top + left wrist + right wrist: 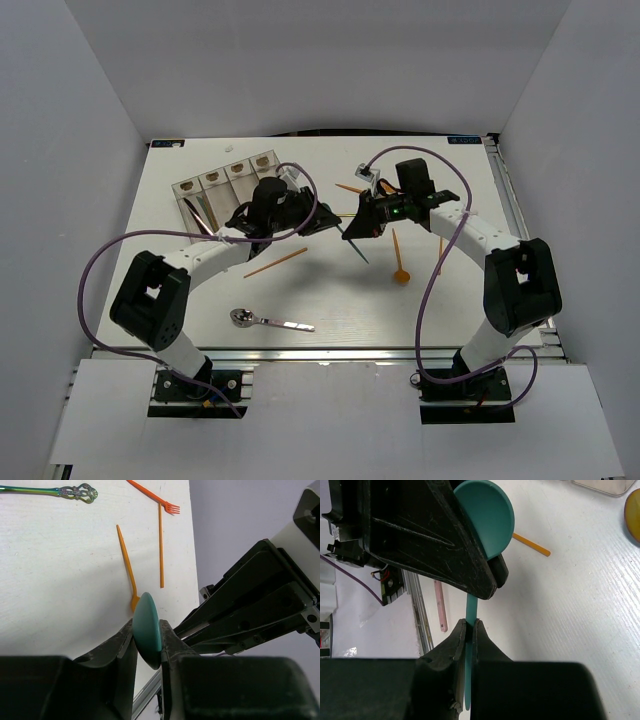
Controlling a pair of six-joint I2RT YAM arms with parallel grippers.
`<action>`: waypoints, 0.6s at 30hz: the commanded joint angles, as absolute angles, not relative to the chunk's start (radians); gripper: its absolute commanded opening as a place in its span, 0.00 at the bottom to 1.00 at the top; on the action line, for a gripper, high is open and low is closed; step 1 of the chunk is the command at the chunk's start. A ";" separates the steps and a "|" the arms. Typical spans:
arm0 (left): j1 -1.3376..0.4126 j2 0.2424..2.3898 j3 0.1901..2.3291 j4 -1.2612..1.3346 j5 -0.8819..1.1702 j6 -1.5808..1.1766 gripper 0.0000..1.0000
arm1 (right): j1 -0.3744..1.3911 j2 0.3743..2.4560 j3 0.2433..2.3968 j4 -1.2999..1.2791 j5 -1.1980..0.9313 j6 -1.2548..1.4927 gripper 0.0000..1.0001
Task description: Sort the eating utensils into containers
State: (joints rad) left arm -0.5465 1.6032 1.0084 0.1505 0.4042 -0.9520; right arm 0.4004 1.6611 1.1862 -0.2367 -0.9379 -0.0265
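Note:
A teal plastic spoon (490, 520) hangs above the table between both arms. My left gripper (147, 640) is closed on its bowl (146, 630), with a pad against each face. The right gripper (470, 627) is shut on the spoon's thin handle (471, 610), which runs down between its fingers. In the top view the two grippers meet near the table's middle, the left gripper (322, 215) beside the right gripper (355, 235). The containers (225, 185), a row of clear bins, stand at the back left behind my left arm.
On the table lie a metal spoon (265, 321) near the front, an orange spoon (400, 265), an orange stick (277, 262), orange forks (129, 565), an iridescent handle (75, 491) and a pink utensil (439, 605) by the table's edge rail.

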 commanded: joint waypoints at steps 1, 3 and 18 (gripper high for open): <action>-0.549 1.608 1.043 0.152 0.419 -0.943 0.17 | 0.405 1.618 1.195 -0.198 -0.997 -0.020 0.00; -0.549 1.611 1.043 0.155 0.429 -0.943 0.06 | 0.407 1.620 1.201 -0.196 -0.997 -0.020 0.00; -0.430 1.526 1.120 -0.161 0.359 -0.729 0.00 | 0.394 1.632 1.324 -0.461 -0.970 -0.345 0.71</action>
